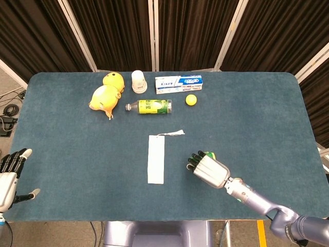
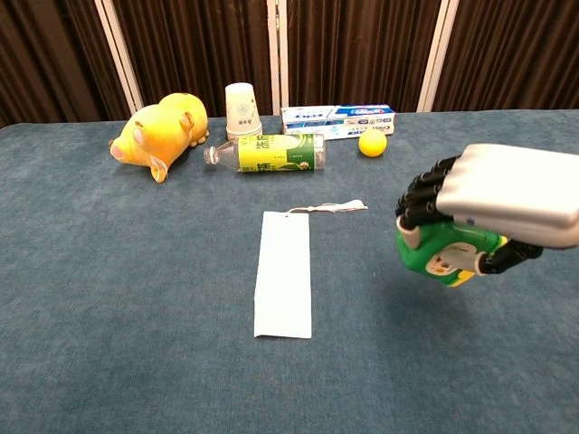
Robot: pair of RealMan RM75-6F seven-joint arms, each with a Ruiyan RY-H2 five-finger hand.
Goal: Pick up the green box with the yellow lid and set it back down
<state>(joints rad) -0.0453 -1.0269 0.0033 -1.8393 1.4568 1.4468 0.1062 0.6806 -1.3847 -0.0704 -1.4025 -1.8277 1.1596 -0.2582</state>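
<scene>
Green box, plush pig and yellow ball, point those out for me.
green box (image 2: 441, 256): chest view, its front face under the right hand.
plush pig (image 2: 154, 131): chest view, its body.
yellow ball (image 2: 372, 143): chest view, its middle.
</scene>
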